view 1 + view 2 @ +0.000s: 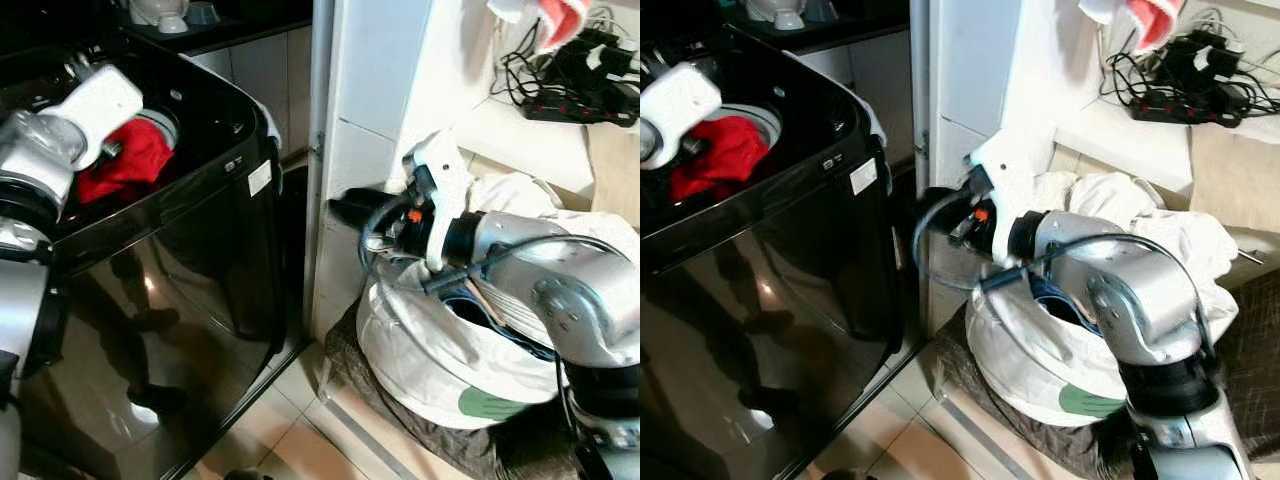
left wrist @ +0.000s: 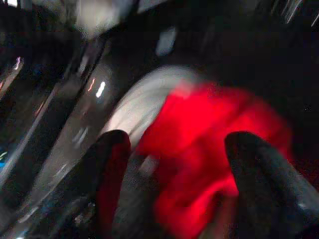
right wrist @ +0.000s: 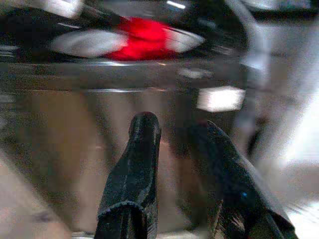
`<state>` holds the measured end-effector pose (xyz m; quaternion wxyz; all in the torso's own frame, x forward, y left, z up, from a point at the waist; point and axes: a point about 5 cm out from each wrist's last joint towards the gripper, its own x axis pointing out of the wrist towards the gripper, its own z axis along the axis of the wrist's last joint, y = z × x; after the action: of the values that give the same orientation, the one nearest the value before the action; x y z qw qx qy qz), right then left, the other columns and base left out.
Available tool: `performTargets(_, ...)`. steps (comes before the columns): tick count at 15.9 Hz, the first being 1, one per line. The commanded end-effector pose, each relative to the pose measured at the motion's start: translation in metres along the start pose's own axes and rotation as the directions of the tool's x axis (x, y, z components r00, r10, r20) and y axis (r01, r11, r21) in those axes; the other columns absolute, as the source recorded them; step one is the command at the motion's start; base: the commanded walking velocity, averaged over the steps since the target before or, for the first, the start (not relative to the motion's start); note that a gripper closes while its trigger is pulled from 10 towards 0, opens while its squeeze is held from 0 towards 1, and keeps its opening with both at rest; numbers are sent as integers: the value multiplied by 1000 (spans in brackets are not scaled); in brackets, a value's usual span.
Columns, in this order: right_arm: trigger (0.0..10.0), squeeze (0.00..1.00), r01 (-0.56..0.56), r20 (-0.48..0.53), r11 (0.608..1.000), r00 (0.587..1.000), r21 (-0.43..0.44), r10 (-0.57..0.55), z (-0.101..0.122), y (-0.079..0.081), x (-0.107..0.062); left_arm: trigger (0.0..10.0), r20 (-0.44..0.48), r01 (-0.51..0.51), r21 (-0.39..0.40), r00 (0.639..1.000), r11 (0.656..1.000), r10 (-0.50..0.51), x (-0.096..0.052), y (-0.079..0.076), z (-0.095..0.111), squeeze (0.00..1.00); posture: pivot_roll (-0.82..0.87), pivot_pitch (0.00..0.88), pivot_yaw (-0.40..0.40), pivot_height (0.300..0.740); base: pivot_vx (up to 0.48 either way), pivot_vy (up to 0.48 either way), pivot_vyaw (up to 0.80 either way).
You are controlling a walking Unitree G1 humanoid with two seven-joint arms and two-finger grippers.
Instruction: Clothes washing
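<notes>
Black top-load washing machine (image 1: 190, 270) sits at 9 o'clock in the head views, glossy front panel reflecting the floor. Red garment (image 1: 125, 165) lies in the drum opening (image 1: 765, 118) at about 10 o'clock — bunched, partly over the pale drum rim.

Left tool (image 2: 174, 164) is above the drum opening, just beside the red garment. Left wrist view is blurred: both black fingers (image 2: 112, 169) are spread apart with the red cloth between and beyond them; cannot tell if either finger touches it. Not clamped on anything.

Right tool (image 3: 174, 149) hangs in front of the white wall pillar (image 1: 370, 90), around centre frame, pointing toward the machine. Right wrist view shows its two fingers (image 3: 134, 169) slightly apart, nothing between them, washer front ahead and the red garment visible past the top edge.

White laundry bag (image 1: 440, 360) at 4 o'clock, on a dark mat on the tile floor (image 1: 290, 430), mouth open with dark-blue fabric (image 1: 1055, 297) inside. The right arm passes over it.

Power strip and cables (image 1: 575, 95) at 1 o'clock on a pale surface (image 1: 520, 135).
</notes>
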<state>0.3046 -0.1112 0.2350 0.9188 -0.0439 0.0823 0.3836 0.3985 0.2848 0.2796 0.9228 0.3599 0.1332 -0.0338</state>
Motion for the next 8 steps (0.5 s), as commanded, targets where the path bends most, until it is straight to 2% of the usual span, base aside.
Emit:
performTargets(1, 10000, 0, 161, -18, 987, 987, -27, -161, -1, -20, -2, 10000, 140, 65, -71, 989, 995, -54, 1, -8, 20, 0, -22, 0, 4, 740, 0, 0, 0)
performTargets(2, 10000, 0, 319, -66, 945, 944, -78, -324, -11, -43, -3, 10000, 300, 166, -96, 945, 982, -130, 2, -25, 38, 0, -23, 0, 4, 740, 0, 0, 0)
performTargets(3, 10000, 180, 365, -77, 927, 925, -89, -371, -15, -52, -4, 10000, 369, 216, -111, 915, 970, -162, 2, -36, 46, 0, -23, 0, 4, 740, 0, 0, 0)
performTargets(4, 10000, 1000, 429, -63, 903, 900, -37, -430, -21, -69, -6, 10000, 503, 326, -156, 838, 933, -209, -1, -68, 60, 0, -27, 0, 3, 740, 0, 0, 0)
performTargets(5, 10000, 1000, 452, -63, 892, 889, -21, -453, -24, -80, -8, 10000, 544, 365, -143, 806, 920, -235, -4, -92, 63, 0, -26, 0, 3, 740, 0, 0, 0)
performTargets(6, 10000, 1000, 460, -67, 888, 885, -20, -460, -25, -83, -8, 10000, 558, 385, -141, 792, 912, -248, -5, -98, 63, 0, -28, 0, 2, 740, 0, 0, 0)
performTargets(7, 10000, 1000, 480, -105, 875, 869, -64, -484, -30, -92, -10, 10000, 579, 442, -124, 759, 888, -297, -11, -119, 62, 0, -23, 0, -3, 740, 0, 0, 0)
performTargets(8, 10000, 1000, 492, -134, 866, 856, -88, -500, -34, -98, -11, 10000, 601, 479, -113, 731, 870, -324, -18, -130, 62, 0, -23, 0, -6, 740, 0, 0, 0)
